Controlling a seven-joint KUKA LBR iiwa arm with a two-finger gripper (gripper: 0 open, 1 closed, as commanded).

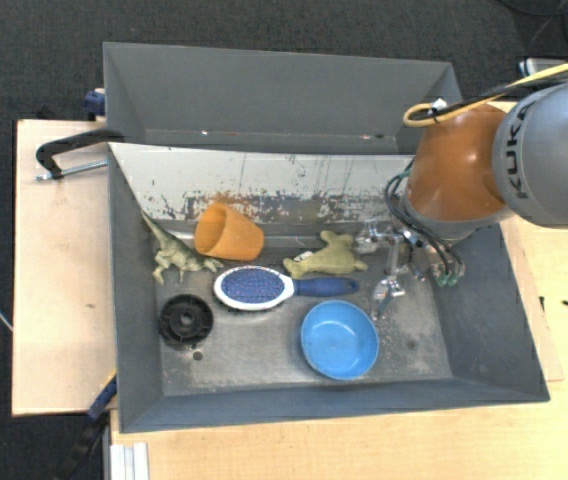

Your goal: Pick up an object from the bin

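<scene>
My gripper (pixel 385 290) hangs at the right of the bin's floor, its metal fingers pointing down and left with nothing seen between them. Just below and left of it lies a blue bowl (pixel 339 340), mouth up. Left of the fingers runs the dark blue handle of a white-rimmed blue brush (pixel 256 288). An olive-green toy figure (pixel 326 259) lies right above that handle, close to the gripper's upper left.
An orange cup (pixel 227 231) lies on its side near the back wall. A pale green toy dinosaur (pixel 174 256) stands at the left, and a black round wheel-like thing (pixel 185 319) lies below it. The arm's orange cover overhangs the bin's right side.
</scene>
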